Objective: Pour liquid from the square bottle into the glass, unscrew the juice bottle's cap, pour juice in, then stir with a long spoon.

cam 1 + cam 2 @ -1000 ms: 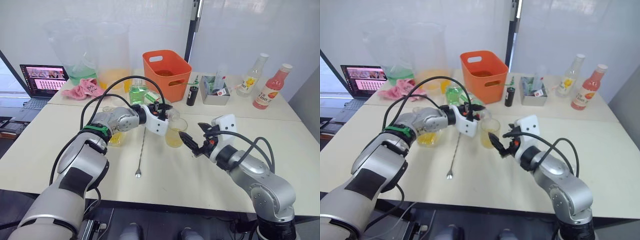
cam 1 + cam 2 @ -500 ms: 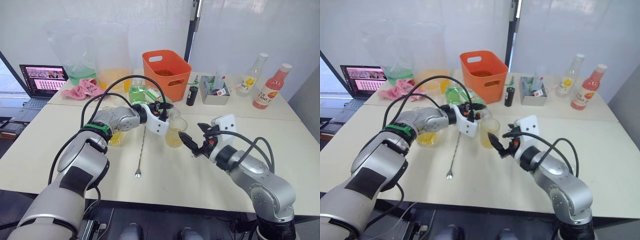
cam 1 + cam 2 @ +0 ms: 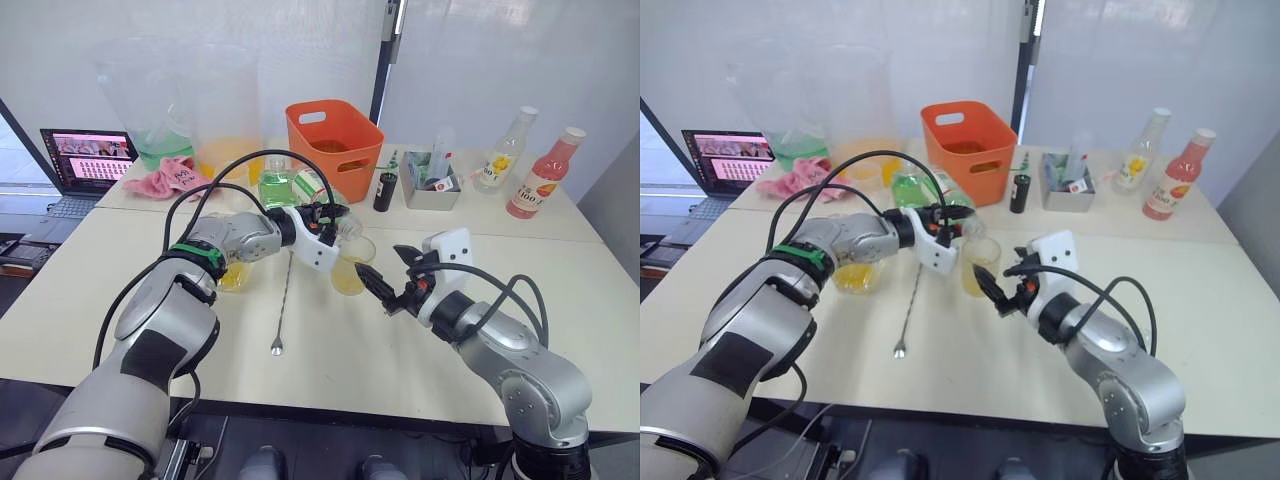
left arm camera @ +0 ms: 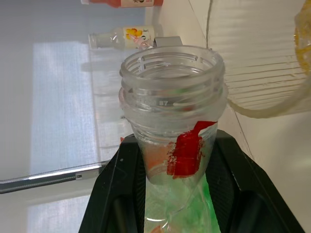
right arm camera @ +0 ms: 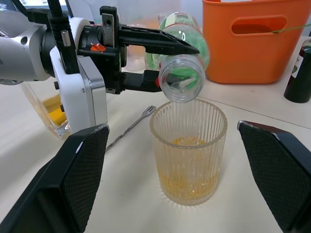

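At frame centre, left gripper (image 3: 335,222) jaws clamped the juice bottle (image 3: 318,192), tipped mouth-down just above the glass (image 3: 351,265); right gripper (image 3: 380,290) jaws wide, beside it.

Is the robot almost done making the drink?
About halfway. The glass already holds yellow liquid. The left gripper tips the uncapped juice bottle over it, jaws shut on the neck. The long spoon lies untouched on the table, so stirring remains.
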`<action>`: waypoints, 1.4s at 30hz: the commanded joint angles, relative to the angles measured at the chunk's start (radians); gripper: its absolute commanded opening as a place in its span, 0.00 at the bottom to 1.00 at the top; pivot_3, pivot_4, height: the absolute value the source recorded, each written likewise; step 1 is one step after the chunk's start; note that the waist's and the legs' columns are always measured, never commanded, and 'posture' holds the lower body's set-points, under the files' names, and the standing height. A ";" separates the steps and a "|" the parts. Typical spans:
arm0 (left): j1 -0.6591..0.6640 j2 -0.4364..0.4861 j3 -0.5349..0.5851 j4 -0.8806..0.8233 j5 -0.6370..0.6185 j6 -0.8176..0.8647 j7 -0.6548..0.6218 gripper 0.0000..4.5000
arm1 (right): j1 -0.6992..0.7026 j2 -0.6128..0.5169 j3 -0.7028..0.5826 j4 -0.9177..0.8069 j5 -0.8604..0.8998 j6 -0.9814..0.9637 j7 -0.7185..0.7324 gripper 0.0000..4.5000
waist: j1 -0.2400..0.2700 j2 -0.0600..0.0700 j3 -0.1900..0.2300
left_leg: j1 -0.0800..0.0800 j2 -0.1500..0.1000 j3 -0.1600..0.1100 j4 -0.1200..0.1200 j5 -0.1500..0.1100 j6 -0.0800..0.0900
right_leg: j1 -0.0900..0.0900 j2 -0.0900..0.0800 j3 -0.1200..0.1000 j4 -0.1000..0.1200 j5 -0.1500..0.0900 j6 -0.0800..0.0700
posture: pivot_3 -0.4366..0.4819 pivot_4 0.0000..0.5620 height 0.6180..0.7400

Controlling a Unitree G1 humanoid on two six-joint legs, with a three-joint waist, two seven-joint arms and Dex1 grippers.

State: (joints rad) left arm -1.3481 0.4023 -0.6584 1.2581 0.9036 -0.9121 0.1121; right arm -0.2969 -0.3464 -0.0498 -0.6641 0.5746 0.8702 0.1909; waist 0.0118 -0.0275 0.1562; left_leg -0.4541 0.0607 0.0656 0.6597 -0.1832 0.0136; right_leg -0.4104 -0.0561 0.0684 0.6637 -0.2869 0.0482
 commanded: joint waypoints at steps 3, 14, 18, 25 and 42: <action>-0.056 0.004 -0.013 -0.011 0.011 0.005 0.061 0.29 | 0.000 0.004 -0.018 -0.046 0.010 -0.005 -0.010 1.00 | 0.000 0.000 0.000 | 0.000 0.000 0.000 0.000 0.000 0.000 | 0.000 0.000 0.000 0.000 0.000 0.000 | 0.48 0.27 0.99; -0.073 0.002 -0.043 -0.006 0.042 0.019 0.117 0.29 | 0.002 0.006 -0.014 -0.046 0.015 -0.003 -0.018 1.00 | 0.000 0.000 0.000 | -0.002 0.000 0.000 0.000 0.000 0.000 | -0.003 0.000 0.000 0.001 0.000 0.000 | 0.48 0.27 0.99; -0.076 0.003 -0.053 -0.004 0.048 0.019 0.123 0.29 | 0.004 0.004 -0.017 -0.047 0.015 -0.003 -0.019 1.00 | 0.000 0.000 0.000 | -0.002 0.000 0.000 0.000 0.000 -0.001 | -0.003 0.000 0.000 0.001 0.000 0.000 | 0.48 0.27 0.99; -0.075 -0.001 -0.049 0.003 0.041 0.019 0.117 0.29 | 0.004 0.001 -0.019 -0.049 0.015 0.000 -0.020 1.00 | 0.000 0.000 0.000 | -0.003 0.000 0.000 0.000 0.001 -0.001 | -0.004 0.000 0.000 0.001 0.000 0.000 | 0.48 0.27 0.99; -0.026 -0.021 0.089 0.039 -0.165 -0.019 -0.155 0.29 | 0.005 -0.006 -0.028 -0.048 0.019 0.006 -0.019 1.00 | 0.000 0.000 0.000 | -0.003 0.000 0.000 0.000 0.001 -0.002 | -0.005 0.000 0.000 0.002 0.000 0.000 | 0.48 0.27 0.99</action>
State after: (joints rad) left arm -1.3651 0.3818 -0.6155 1.3075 0.8071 -0.9152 0.0079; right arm -0.2942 -0.3458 -0.0540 -0.6751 0.5855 0.8802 0.1717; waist 0.0114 -0.0275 0.1562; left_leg -0.4574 0.0603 0.0656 0.6600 -0.1821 0.0120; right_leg -0.4150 -0.0564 0.0685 0.6654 -0.2868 0.0483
